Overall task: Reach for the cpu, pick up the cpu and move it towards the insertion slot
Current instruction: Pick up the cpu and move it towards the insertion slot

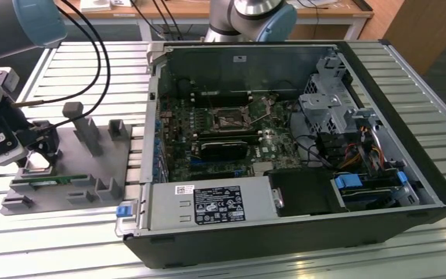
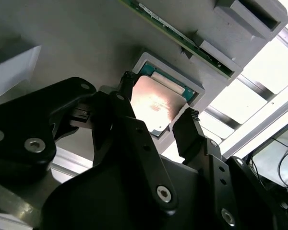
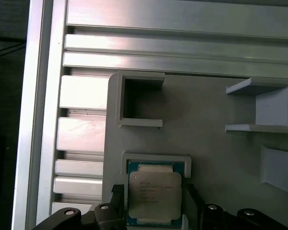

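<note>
Tool (image 1: 43, 157) at left of the exterior frame, over the grey holder (image 1: 91, 174). Cpu (image 3: 154, 194) lies flat in the holder's recess, directly between the fingers (image 2: 189, 122). The tool is spread wide and apparently not gripping. Insertion slot (image 1: 229, 120) sits well apart, at frame centre.

Nothing can be read letter for letter. The small flat square silver-topped cpu (image 3: 154, 194) bears a few faint engraved lines in the first wrist view, too fine to make out. In the exterior view a large black label (image 1: 218, 205) with white print lies on the grey metal box (image 1: 165, 213) in the open black computer case (image 1: 285, 247), a small white sticker (image 1: 184, 189) sits just beside it, and another white sticker (image 1: 239, 58) is on the case's inner wall, all illegible.
</note>
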### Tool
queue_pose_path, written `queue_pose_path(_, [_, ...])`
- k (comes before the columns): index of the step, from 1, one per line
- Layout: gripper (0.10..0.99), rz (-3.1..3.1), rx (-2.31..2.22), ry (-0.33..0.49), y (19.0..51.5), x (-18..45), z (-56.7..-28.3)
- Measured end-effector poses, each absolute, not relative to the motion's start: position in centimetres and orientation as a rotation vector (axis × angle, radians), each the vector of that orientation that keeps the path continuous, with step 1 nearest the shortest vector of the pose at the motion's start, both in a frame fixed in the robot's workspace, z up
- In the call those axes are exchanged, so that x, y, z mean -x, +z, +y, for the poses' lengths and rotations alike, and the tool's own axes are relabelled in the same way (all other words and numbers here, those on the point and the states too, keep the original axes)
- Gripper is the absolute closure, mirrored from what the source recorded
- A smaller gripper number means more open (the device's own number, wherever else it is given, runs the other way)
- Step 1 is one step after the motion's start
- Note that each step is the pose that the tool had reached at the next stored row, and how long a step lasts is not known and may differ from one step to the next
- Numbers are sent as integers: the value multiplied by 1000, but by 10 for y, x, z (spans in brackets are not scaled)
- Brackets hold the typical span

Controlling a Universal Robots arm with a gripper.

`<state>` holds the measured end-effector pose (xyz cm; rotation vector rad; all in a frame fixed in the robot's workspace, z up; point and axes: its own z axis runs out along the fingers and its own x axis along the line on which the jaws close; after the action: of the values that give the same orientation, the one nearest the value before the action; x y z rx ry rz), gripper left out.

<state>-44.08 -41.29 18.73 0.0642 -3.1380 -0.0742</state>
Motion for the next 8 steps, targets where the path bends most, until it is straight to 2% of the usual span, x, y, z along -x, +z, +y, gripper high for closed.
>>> queue_pose_path(3, [490, -3138, -65, -74, 187, 441, -413])
queue_pose_path(4, [557, -3138, -65, -74, 187, 441, -413])
queue_pose_path(8, [557, -3138, -65, -75, 187, 441, -413])
